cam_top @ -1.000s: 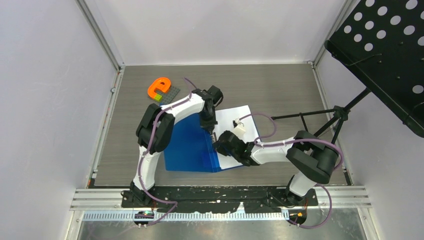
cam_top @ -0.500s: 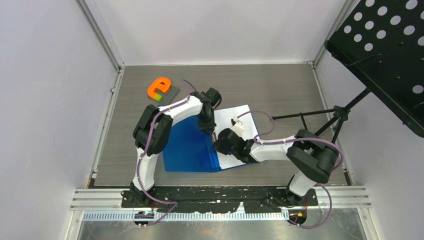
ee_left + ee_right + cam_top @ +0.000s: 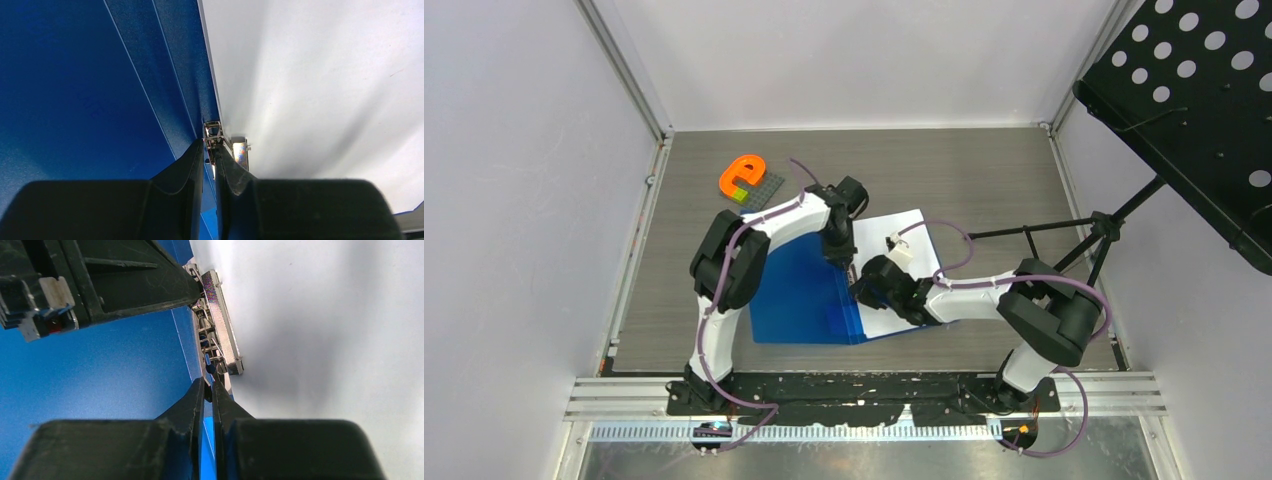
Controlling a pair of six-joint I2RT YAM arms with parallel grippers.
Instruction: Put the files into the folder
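Observation:
The blue folder [image 3: 804, 290] lies open on the table, with the white files [image 3: 914, 240] on its right half. Both grippers meet at the metal clip [image 3: 222, 325] on the spine. My left gripper [image 3: 210, 145] comes down from the far side. Its fingers stand only a narrow gap apart, pinched on the clip's wire end [image 3: 214, 131]. My right gripper [image 3: 208, 381] reaches in from the right, nearly closed on the clip's blue-tipped lever [image 3: 209, 365]. The left gripper's fingers [image 3: 150, 282] show as a black shape at the clip's far end.
An orange letter-shaped block [image 3: 742, 175] and a grey baseplate [image 3: 766, 188] sit at the back left. A black perforated music stand [image 3: 1194, 100] hangs over the right side, its tripod legs [image 3: 1044, 232] reaching onto the table. White walls close in the table on three sides.
The left arm's elbow has shifted slightly to the left and its wrist a touch the same way. The right gripper has stayed at the clip. Folder and papers lie as before.

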